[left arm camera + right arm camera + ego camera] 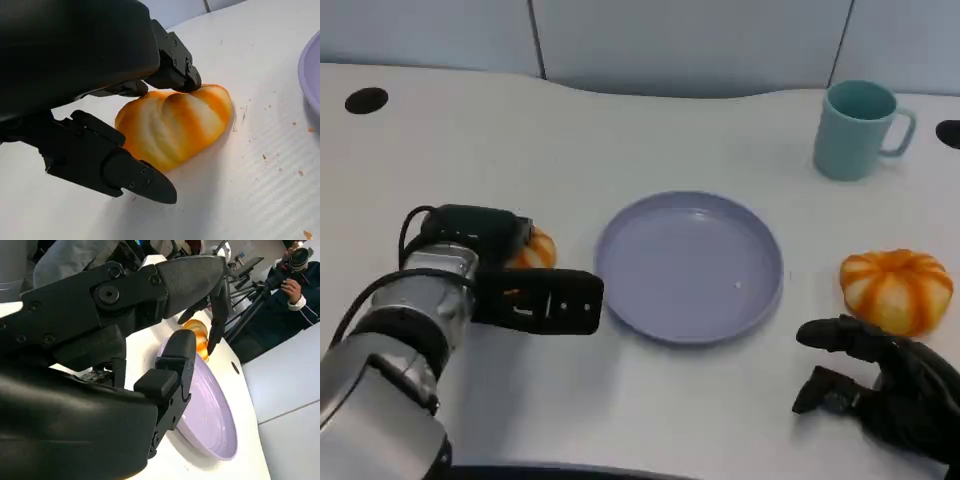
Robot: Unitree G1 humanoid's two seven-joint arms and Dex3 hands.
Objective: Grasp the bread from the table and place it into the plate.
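Bread [175, 125] lies right between the fingers of the left hand [510, 270], and that closeness is what the coming move turns on. In the left wrist view one finger [175, 70] touches the loaf's far upper side while another [115, 167] reaches along the worktop just beside its near side, not clearly touching it; the hand brackets the loaf but does not yet look clamped on it, and the loaf rests on the worktop. Its long axis runs roughly across the line between those fingers, so in my judgement a plain squeeze should catch its narrow width.

From the hand outward, the lavender plate [690, 265] sits just beside the loaf, toward the middle of the worktop [620, 130], so the carry would be short and sideways. Crumbs dot the surface between loaf and plate in the left wrist view.

Well apart, near the right edge, a second orange-striped bun [897, 290] lies just beyond the right hand [880, 385], which rests near the front edge with its fingers loosely curled and holding nothing. A teal mug [858, 130] stands toward the back right corner. The left hand is plainly the one placed for this grasp.
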